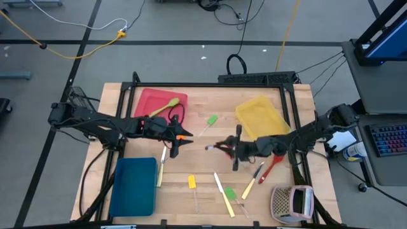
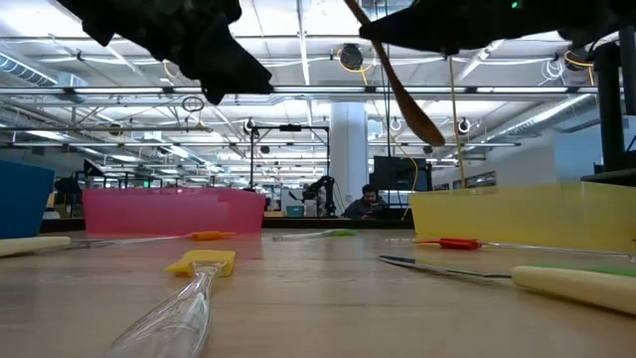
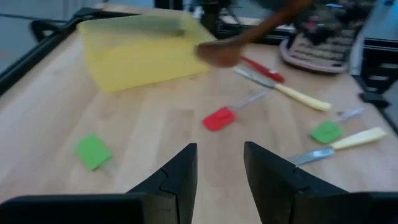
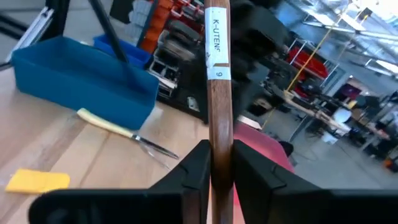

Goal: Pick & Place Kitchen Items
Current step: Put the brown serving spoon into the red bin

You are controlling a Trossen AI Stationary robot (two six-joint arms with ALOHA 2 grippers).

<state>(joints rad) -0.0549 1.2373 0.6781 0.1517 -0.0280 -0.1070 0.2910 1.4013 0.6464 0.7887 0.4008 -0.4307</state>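
Note:
My right gripper is over the table's middle, shut on a brown wooden spoon that is lifted above the table; its bowl shows in the low view. My left gripper is open and empty, just right of the red tray, facing the right gripper. A red-headed spatula lies on the table beneath my right gripper. Other utensils lie on the table: a green spatula, a yellow spatula, cream-handled knives and a red spoon. My right gripper pinches the brown spoon's handle between its two fingers, below a white label on the handle. The fingers come roughly level from the table's right and lie across the handle. The spoon is lifted clear and tilted, its bowl lowest.
A green spoon lies in the red tray. The yellow tray stands at the back right and the blue tray at the front left. A perforated box is at the front right. Bare wood shows around the yellow spatula.

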